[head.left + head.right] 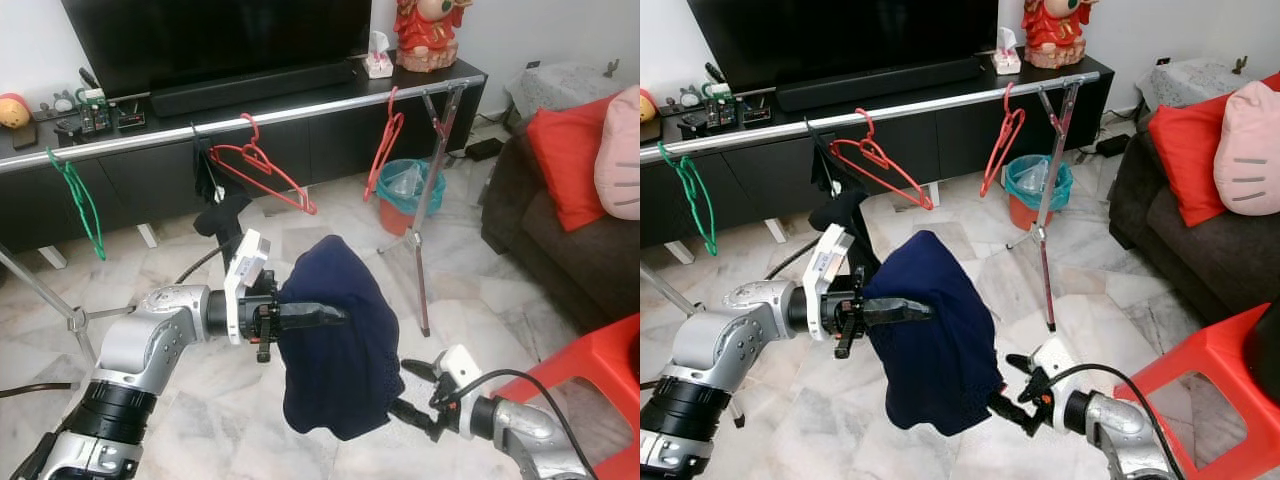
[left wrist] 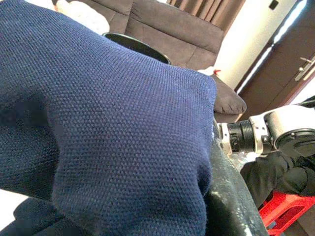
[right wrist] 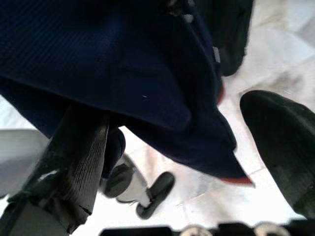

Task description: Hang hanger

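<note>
1. The left gripper (image 1: 335, 316) was held out at mid-height, its black fingers pointing right, with a navy garment (image 1: 335, 340) hanging from them. How far its fingers stood apart could not be told, as the cloth hid the gap.
2. The right gripper (image 1: 412, 390) sat lower and nearer, at the garment's bottom right edge. In the right wrist view its fingers (image 3: 81, 162) stood apart, with the cloth's hem hanging between them.
3. The garment was dark navy with a fine knit texture. It hung in a rounded hump at the left gripper and fell in loose folds below.
4. A thin red edge (image 3: 238, 180) showed at its lower hem in the right wrist view. Whether that was a hanger inside the cloth could not be told.
5. A silver rail (image 1: 250, 120) ran across the scene beyond the grippers, on thin metal legs.
6. On the rail hung a green hanger (image 1: 78, 205) at far left, a red hanger (image 1: 265, 168) near the middle, tilted, and another red hanger (image 1: 385, 145) further right.
7. A black cloth (image 1: 208, 180) hung from the rail just left of the middle red hanger.
8. Behind the rail stood a black TV cabinet (image 1: 330, 140) with a TV (image 1: 215, 40) on it.
9. A teal-lined bin (image 1: 410, 195) stood on the marble floor (image 1: 330, 215) by the rail's right leg.
10. A dark sofa (image 1: 560, 250) with a red cushion (image 1: 565, 160) was at right, and a red stool (image 1: 600, 375) at near right.
</note>
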Motion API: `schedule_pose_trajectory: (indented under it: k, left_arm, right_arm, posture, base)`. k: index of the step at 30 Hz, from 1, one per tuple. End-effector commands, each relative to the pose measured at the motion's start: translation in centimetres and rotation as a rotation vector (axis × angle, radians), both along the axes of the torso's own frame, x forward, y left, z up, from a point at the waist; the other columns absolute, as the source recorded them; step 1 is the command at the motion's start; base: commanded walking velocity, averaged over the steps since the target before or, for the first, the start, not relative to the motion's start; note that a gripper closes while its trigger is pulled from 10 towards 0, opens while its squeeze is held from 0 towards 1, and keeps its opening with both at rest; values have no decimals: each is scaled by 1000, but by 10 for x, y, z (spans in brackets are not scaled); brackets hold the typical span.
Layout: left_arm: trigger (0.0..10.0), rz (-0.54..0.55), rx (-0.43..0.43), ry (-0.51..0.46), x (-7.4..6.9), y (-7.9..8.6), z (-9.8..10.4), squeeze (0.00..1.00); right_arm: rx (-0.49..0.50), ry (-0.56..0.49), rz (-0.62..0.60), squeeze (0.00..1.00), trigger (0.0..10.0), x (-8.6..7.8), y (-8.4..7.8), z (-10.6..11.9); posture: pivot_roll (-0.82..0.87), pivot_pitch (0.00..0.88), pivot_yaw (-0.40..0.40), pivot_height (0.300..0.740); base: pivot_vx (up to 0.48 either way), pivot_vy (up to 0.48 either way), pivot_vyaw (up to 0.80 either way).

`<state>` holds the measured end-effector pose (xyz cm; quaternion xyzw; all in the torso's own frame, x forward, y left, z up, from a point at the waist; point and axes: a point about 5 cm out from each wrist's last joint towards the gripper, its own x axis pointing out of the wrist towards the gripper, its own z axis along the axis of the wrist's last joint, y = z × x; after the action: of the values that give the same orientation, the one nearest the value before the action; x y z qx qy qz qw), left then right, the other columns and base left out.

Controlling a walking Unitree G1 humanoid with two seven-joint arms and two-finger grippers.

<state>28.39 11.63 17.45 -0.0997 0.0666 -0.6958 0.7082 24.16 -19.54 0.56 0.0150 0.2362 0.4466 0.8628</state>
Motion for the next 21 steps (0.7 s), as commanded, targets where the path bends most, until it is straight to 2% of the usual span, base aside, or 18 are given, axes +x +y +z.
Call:
schedule_pose_trajectory:
  k: [1, 6, 10, 12, 16, 21]
  left_arm:
    - [10000, -30, -15, -8, -3, -2, 4, 0]
    - [10000, -27, -18, -10, -3, -2, 5, 0]
    - [10000, -29, -20, -12, -4, -3, 6, 0]
    - [10000, -30, -22, -12, -4, -3, 6, 0]
    - [10000, -32, -33, -18, -4, -3, 9, 0]
    - [10000, -49, -49, -24, -6, -2, 14, 0]
  right_arm:
    - [-12, -3, 20, 0, 10000, 0, 4, -1]
    - [-19, -26, -24, 0, 10000, 7, 3, 1]
    - [-115, -84, -123, 0, 10000, 18, -3, 2]
    - [-113, -78, -148, 0, 10000, 20, -4, 2]
    - [-84, -45, -78, 0, 10000, 15, 1, 0]
    - [-112, -24, -83, 0, 10000, 12, -1, -6]
  posture:
    - [-4, 31, 53, 740]
    - [-1, 31, 52, 740]
    - [-2, 30, 51, 740]
    - [-2, 30, 51, 740]
    - [4, 28, 48, 740]
    - [6, 27, 47, 740]
  base:
    - [0, 0, 0]
    - [0, 0, 0]
    - [0, 0, 0]
    - [0, 0, 0]
    - [0, 0, 0]
    - [0, 0, 0]
